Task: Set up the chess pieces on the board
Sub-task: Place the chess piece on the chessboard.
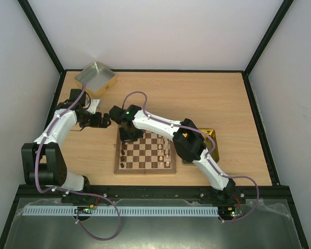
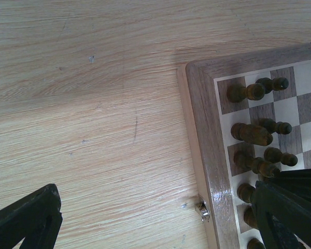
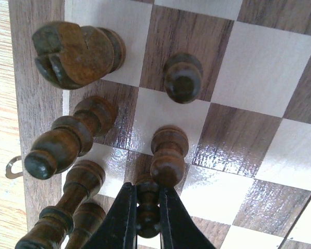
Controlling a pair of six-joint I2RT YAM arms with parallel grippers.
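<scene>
Dark wood in the clamp: the right gripper (image 3: 147, 191) is clenched on a brown pawn (image 3: 147, 215) low over the board (image 3: 259, 67), with a second pawn (image 3: 168, 155) just beside it at 12 o'clock and a knight (image 3: 75, 52) at 10 o'clock. Out at the board's 9 o'clock the left gripper (image 2: 160, 223) hangs spread wide, holding nothing, over bare table (image 2: 93, 104). Cream pieces (image 1: 167, 150) line the board's 3 o'clock edge.

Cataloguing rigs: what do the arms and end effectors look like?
The left arm and right arm have white links between black joints, plus purple cables. An orange triangle marks the right elbow; a green light near its wrist. The left end effector and right end effector are black with tapering fingers.
</scene>
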